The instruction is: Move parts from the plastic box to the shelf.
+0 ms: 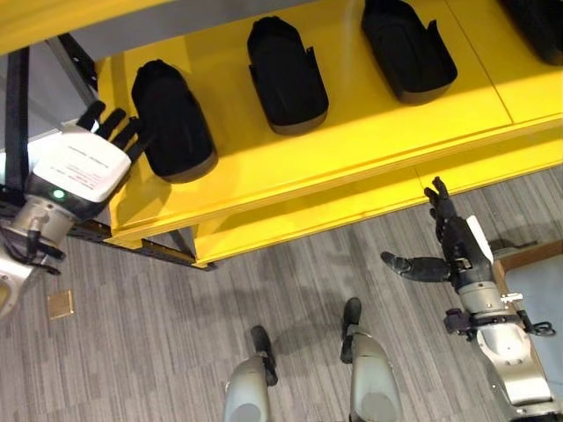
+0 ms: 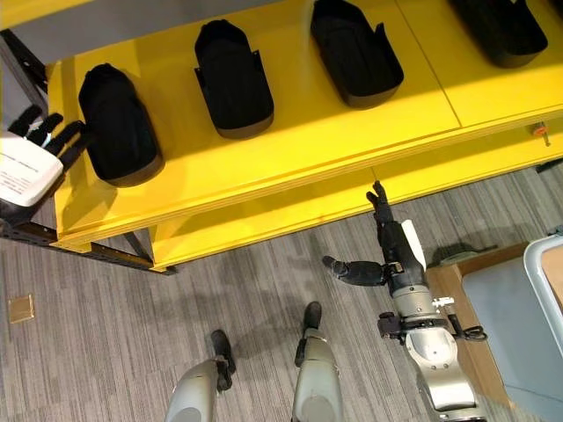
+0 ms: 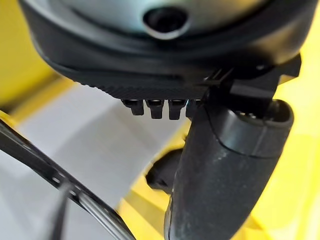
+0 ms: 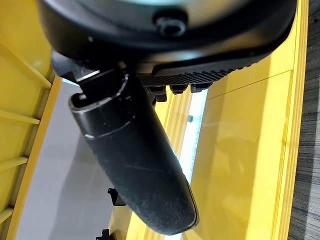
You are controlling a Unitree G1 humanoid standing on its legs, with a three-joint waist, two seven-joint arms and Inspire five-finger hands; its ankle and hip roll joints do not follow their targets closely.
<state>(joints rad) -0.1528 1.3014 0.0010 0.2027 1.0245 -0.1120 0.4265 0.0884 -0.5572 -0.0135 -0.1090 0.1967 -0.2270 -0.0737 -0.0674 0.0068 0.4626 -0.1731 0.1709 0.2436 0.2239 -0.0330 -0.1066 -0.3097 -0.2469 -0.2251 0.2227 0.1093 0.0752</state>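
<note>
On the flat yellow shelf (image 1: 369,132), 3 black plastic tub-shaped parts are seen in a row, with the edge of a 4th black part (image 2: 501,31) at the far right end. The left black part (image 1: 173,120) lies near the shelf's left end, the middle black part (image 1: 286,75) is well apart from it, and the right black part (image 1: 406,48) is placed further along. A lower yellow shelf board (image 1: 352,215) is seen just under the top one. The left hand (image 1: 84,163) is held at the left end of the shelf, with its fingers (image 1: 119,130) straight and spread, their tips just beside the left black part; nothing is held. The right hand (image 2: 387,246) is held over the grey striped carpet floor (image 1: 176,334), in front of the shelf, with fingers straight and the thumb stuck out sideways; nothing is held in it. A small square tan tile (image 1: 61,304) lies on the floor at the left.
</note>
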